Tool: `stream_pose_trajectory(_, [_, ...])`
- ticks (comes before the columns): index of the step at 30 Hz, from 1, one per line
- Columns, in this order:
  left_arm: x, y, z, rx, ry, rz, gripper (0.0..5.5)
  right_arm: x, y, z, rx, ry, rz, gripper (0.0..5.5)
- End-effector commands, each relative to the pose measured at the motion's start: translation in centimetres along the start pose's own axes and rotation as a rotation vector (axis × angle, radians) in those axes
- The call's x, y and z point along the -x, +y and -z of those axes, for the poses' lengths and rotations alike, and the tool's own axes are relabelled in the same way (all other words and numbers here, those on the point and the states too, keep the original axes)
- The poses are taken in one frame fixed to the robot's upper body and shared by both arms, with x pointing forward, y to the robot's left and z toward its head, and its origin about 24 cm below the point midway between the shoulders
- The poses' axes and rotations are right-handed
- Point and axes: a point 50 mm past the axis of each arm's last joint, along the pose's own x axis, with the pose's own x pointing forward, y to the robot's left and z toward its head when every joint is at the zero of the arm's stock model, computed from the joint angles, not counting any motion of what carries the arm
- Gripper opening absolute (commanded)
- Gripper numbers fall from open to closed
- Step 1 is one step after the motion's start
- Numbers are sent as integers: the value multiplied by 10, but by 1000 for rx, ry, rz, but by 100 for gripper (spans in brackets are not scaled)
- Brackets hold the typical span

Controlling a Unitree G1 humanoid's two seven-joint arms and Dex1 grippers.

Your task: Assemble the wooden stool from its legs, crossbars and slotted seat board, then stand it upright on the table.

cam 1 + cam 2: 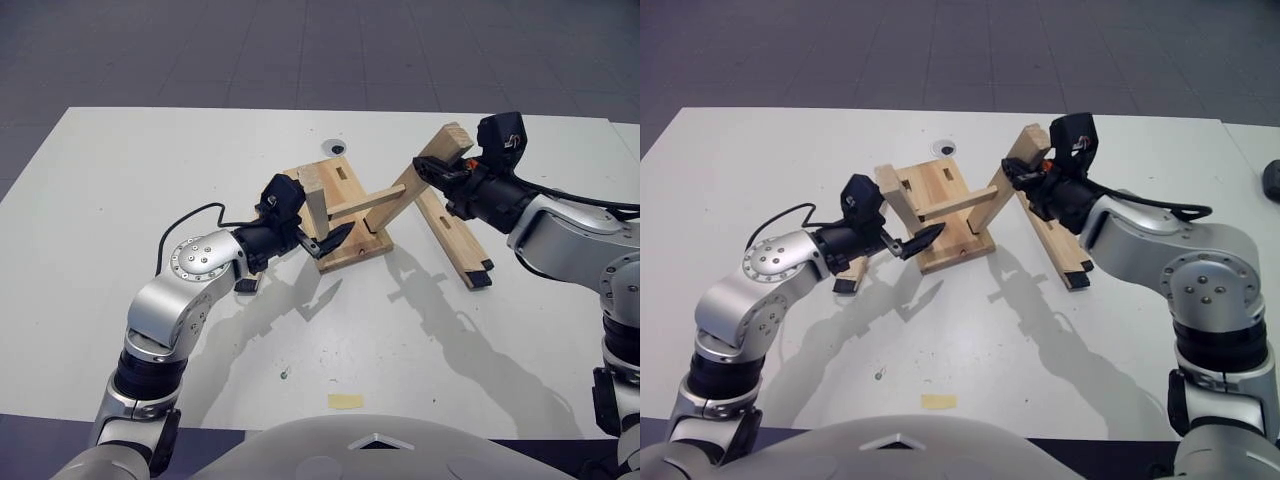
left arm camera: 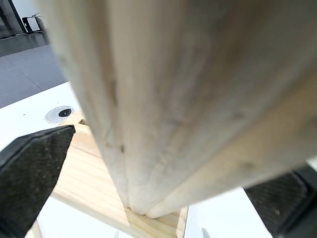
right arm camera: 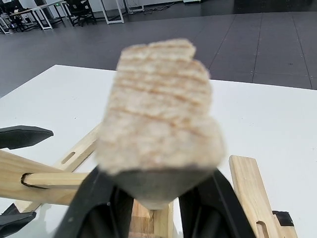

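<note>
The seat board (image 1: 362, 240) lies flat on the white desk (image 1: 150, 180), near its middle. One leg (image 1: 315, 198) stands upright on the board's left part. A crossbar (image 1: 365, 203) runs from this leg to the right and joins a second, tilted leg (image 1: 412, 186), which leans up and away from the board's right edge.

The left gripper (image 1: 328, 238) sits at the near side of the upright leg, well above the board. Its black fingers (image 2: 29, 168) are spread wide, one on each side of the leg. In the left wrist view there is a gap between the wood and each finger.

The right gripper (image 1: 437, 168) is at the upper part of the tilted leg. Its fingers (image 3: 96, 203) are clamped on the wood just below the leg's sawn end, which sticks out past them.

A third leg (image 1: 452, 237) lies flat on the desk just right of the tilted one, its black-capped end toward the robot. Another wooden piece with a black end (image 1: 248, 284) lies under the left forearm.

Behind the board there is a round cable hole (image 1: 335, 148) in the desk. A small strip of yellow tape (image 1: 345, 401) lies near the desk's front edge.
</note>
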Motion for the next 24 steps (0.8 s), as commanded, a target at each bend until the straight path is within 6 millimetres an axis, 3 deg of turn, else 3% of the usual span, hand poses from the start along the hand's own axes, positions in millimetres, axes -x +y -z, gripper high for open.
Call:
stream_pose_trajectory(1, [7, 14, -9, -44, -3, -11, 540, 0, 0, -11, -24, -69, 35, 185])
stream_pose_trajectory(7, [15, 32, -17, -63, -15, -43, 540, 11, 6, -75, -155, -395, -17, 282])
stream_pose_trajectory(9, [17, 34, -21, -52, -41, -47, 540, 21, 6, -107, -169, -514, -36, 305])
stream_pose_trajectory(13, [17, 33, -28, -38, -77, -36, 540, 37, 2, -158, -87, -677, -27, 378])
stream_pose_trajectory(15, [14, 32, -28, -39, -79, -31, 540, 38, 7, -171, -68, -714, -46, 413])
stream_pose_trajectory(17, [11, 28, -29, -40, -81, -17, 540, 23, 16, -155, -107, -647, -94, 448])
stream_pose_trajectory(18, [11, 26, -28, -36, -84, -11, 540, 2, 16, -125, -159, -530, -99, 468])
stream_pose_trajectory(20, [9, 24, -27, -30, -82, -2, 540, -33, 14, -34, -239, -204, -58, 504])
stream_pose_trajectory(21, [8, 24, -26, -30, -79, 1, 540, -38, 14, 5, -252, -71, -37, 525])
stream_pose_trajectory(22, [8, 24, -26, -33, -75, 5, 540, -38, 13, 30, -247, 2, -15, 538])
stream_pose_trajectory(23, [8, 24, -26, -32, -74, 6, 540, -38, 12, 39, -244, 23, -5, 538])
stream_pose_trajectory(24, [8, 24, -25, -33, -69, 7, 540, -38, 12, 34, -251, -10, -8, 538])
